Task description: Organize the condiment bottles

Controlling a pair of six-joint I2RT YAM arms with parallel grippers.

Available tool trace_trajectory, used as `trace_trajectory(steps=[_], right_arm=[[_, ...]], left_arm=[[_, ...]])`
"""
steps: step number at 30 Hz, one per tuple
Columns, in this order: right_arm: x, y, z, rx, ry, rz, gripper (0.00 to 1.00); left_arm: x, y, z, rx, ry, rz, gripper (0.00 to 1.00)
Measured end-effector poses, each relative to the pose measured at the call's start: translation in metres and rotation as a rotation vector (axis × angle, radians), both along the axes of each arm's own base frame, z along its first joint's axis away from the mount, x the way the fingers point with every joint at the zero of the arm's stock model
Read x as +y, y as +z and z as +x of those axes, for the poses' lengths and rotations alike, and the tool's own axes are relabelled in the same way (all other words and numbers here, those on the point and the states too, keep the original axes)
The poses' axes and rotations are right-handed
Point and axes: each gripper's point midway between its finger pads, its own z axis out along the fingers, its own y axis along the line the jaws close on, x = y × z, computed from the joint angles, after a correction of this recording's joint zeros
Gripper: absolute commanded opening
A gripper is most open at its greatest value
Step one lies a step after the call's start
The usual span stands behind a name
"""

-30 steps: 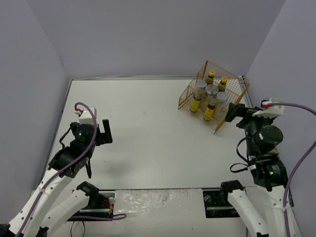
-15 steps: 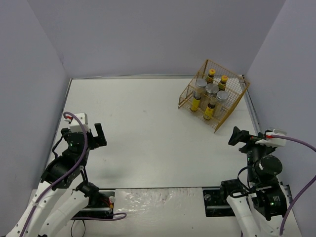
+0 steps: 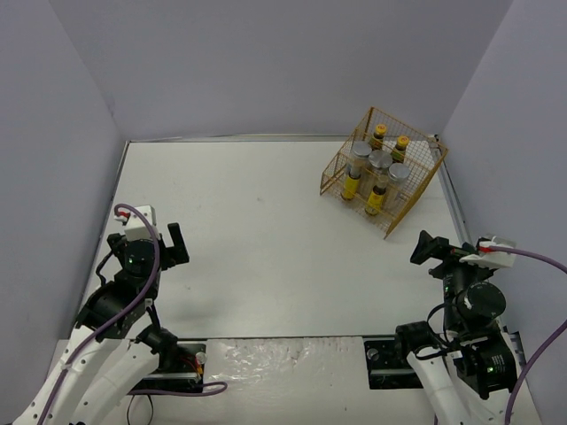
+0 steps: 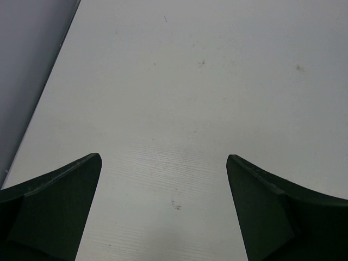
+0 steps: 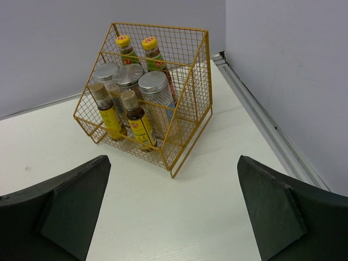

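Observation:
All seven condiment bottles stand inside the gold wire basket (image 3: 337, 164) at the back right. Two dark-brown bottles with yellow caps (image 5: 124, 46) are at its rear. Three pale jars with silver lids (image 5: 154, 84) are in the middle. Two dark bottles with yellow labels (image 5: 138, 119) are at its front. From above the jars (image 3: 380, 160) and the front bottles (image 3: 376, 200) show clearly. My right gripper (image 5: 173, 206) is open and empty, set back from the basket's near corner; it also shows from above (image 3: 425, 248). My left gripper (image 4: 163, 206) is open and empty over bare table at the left (image 3: 175, 243).
The basket (image 5: 208, 70) sits close to the right wall and the metal table edge strip (image 5: 266, 128). Grey walls enclose the white table (image 3: 266, 212) on three sides. The left table edge (image 4: 38, 109) lies close to my left gripper.
The right arm has drawn back toward the near edge over the last second. The right gripper has moved away from the basket. Little has moved in the last half second.

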Motion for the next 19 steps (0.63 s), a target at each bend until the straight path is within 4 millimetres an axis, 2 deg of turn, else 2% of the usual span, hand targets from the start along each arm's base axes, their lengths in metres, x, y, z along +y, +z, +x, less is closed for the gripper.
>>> trace_trajectory(steps=[19], right_arm=[[-0.0021, -0.0012, -0.0007, 0.002, -0.015, 0.011, 1.0]], left_arm=[[-0.0007, -0.0039, 0.0021, 0.019, 0.002, 0.011, 0.97]])
